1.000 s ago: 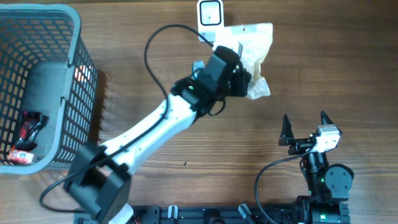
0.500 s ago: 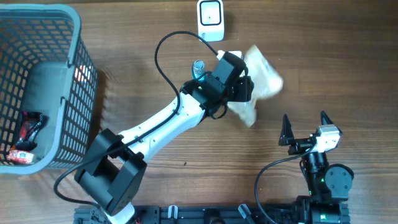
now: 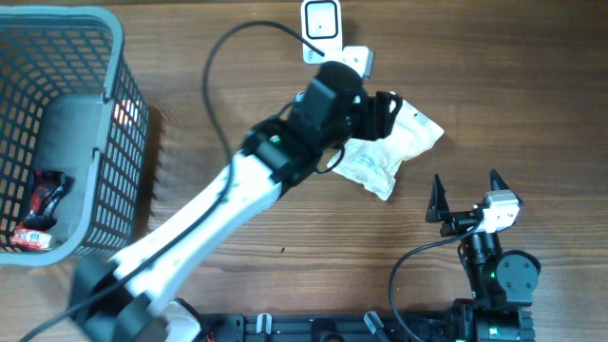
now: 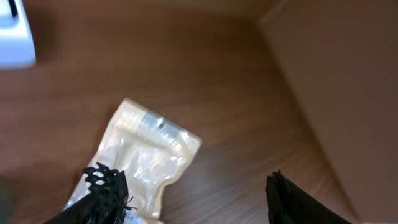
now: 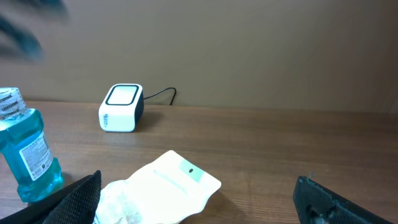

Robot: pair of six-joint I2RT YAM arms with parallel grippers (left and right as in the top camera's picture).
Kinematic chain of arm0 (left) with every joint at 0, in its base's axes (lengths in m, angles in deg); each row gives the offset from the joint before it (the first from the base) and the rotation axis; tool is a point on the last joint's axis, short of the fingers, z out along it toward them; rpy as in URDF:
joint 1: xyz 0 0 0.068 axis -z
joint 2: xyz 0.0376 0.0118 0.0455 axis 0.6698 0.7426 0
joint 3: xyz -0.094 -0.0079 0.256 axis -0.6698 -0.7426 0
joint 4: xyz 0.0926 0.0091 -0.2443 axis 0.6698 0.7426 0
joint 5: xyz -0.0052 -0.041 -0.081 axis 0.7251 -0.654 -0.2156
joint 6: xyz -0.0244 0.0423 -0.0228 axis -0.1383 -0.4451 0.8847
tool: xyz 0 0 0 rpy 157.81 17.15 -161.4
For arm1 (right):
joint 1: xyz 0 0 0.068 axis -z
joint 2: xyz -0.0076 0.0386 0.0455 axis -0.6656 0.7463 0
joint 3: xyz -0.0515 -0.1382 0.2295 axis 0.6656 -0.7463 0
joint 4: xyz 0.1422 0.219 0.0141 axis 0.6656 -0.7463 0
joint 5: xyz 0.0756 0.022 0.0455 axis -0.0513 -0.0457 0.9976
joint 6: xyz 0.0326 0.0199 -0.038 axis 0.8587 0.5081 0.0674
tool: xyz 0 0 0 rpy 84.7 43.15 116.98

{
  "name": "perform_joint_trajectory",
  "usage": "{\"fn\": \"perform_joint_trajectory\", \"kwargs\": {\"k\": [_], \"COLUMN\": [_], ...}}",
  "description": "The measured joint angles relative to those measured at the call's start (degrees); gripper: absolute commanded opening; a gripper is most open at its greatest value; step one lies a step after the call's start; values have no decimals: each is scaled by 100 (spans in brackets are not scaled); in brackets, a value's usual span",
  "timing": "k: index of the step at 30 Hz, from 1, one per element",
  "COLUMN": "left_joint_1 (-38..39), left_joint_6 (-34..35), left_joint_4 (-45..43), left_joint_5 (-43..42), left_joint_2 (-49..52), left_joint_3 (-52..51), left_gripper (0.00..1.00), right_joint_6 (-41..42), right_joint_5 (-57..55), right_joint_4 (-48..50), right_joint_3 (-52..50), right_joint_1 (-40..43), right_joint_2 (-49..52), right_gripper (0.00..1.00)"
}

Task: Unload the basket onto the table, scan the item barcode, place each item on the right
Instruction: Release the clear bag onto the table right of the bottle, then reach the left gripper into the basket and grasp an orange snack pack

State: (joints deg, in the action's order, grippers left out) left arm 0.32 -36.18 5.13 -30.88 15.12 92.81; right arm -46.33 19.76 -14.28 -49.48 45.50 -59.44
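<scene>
Pouch (image 3: 397, 150), pale and crinkled with a clear-topped end, lies flat on the wooden table (image 3: 532, 76), a little right of the middle. It sits on the near side of the white scanner (image 3: 321, 19), which stands at the far edge with its cable trailing away. Pouch and scanner are apart.

The left arm stretches diagonally across the table from the near left, and the left gripper (image 3: 389, 106) hangs over the far-left part of the pouch. In the left wrist view its black fingers (image 4: 106, 193) stand wide apart, released, with nothing between them. The pouch rests on the wood beneath, under the left-hand finger, with bare table under the other.

The right gripper (image 3: 465, 180) is near the front right of the table, close to its base, its jaws spread wide and empty. It points toward the pouch, with bare wood between them.

From the right wrist view a blue bottle (image 5: 25, 149) stands upright to the left of the pouch.

A grey mesh basket (image 3: 123, 142) sits at the far left, well apart from the pouch, with a red-and-black packet (image 3: 38, 204) inside.
</scene>
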Motion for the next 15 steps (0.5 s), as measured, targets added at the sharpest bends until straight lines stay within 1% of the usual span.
{"fn": "perform_joint_trajectory", "kwargs": {"k": [4,7,9,11,13,14,15], "left_joint_1": [-192,-662,-1202,-1711,-2347,-2855,-3165], "left_joint_6": [-188,-251,-273,-293,-302,-302,-299], "left_joint_4": [767,1362,1685,1921,2124,2275,2343], "left_joint_5": [234,439,542,577,621,651,688], "left_joint_2": [-896,-1362,-1716,-2055,-2455,-2752,-2935], "left_joint_3": [105,105,103,103,103,103,103], "left_gripper": [65,64,64,68,69,69,69], "right_joint_6": [2,0,0,0,0,0,0], "right_joint_5": [0,0,0,0,0,0,0], "right_joint_4": [0,0,0,0,0,0,0], "right_joint_3": [0,0,0,0,0,0,0], "right_joint_1": [0,0,0,0,0,0,0], "right_joint_2": [0,0,0,0,0,0,0], "right_gripper": [100,100,100,100,100,100,100]}}
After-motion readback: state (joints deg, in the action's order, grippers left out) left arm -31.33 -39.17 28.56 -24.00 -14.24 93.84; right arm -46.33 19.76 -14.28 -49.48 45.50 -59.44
